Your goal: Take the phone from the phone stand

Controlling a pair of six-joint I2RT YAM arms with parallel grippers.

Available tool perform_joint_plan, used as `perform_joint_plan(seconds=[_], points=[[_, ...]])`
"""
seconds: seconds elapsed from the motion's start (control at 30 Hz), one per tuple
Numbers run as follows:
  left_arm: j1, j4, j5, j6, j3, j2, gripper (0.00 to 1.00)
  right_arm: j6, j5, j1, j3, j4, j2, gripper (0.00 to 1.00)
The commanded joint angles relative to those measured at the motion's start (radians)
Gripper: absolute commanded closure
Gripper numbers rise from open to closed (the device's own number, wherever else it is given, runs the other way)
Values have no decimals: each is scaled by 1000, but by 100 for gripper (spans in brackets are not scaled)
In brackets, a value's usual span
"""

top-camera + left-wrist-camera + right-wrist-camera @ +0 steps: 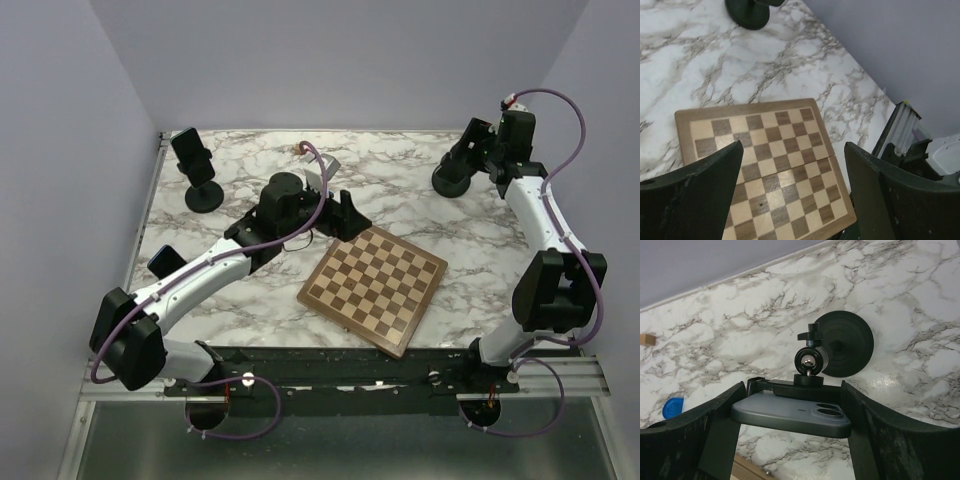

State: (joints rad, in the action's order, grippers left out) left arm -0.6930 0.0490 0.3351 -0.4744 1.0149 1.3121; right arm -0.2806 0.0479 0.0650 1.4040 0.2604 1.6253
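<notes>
A dark grey phone (pixel 790 415) lies flat in the black clamp of a phone stand (pixel 810 360), whose round base (pixel 845 342) sits on the marble table at the back right (pixel 450 182). My right gripper (pixel 792 390) is at the stand (pixel 465 155), with a finger against each long side of the phone while the phone rests in the clamp. My left gripper (pixel 345 215) is open and empty above a chessboard (pixel 765 160), with the same stand's base at the top of its wrist view (pixel 747 12).
A second stand holding a dark phone (pixel 195 165) stands at the back left. A wooden chessboard (pixel 375 285) lies mid-table. A small wooden block (pixel 298 147) is at the back, and a blue object (pixel 165 262) sits near the middle of the table.
</notes>
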Motion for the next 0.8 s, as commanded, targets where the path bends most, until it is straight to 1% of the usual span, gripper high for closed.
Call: perform_joint_plan(seconds=[0.0, 0.13, 0.2, 0.4, 0.53, 0.67, 0.77], points=[[-48, 125, 12, -56, 139, 96, 18, 18, 66, 3, 63, 99, 9, 99], [-74, 154, 12, -63, 223, 188, 32, 38, 27, 3, 118, 180, 23, 99], [-91, 151, 13, -53, 266, 227, 35, 43, 11, 3, 149, 219, 24, 99], [-140, 118, -17, 35, 391, 312, 38, 52, 36, 4, 194, 223, 23, 99], [-149, 89, 8, 90, 468, 373, 40, 60, 94, 4, 208, 233, 68, 99], [-149, 61, 53, 177, 528, 420, 39, 81, 206, 4, 187, 245, 65, 99], [-148, 40, 89, 239, 566, 449, 39, 80, 313, 4, 224, 311, 87, 99]])
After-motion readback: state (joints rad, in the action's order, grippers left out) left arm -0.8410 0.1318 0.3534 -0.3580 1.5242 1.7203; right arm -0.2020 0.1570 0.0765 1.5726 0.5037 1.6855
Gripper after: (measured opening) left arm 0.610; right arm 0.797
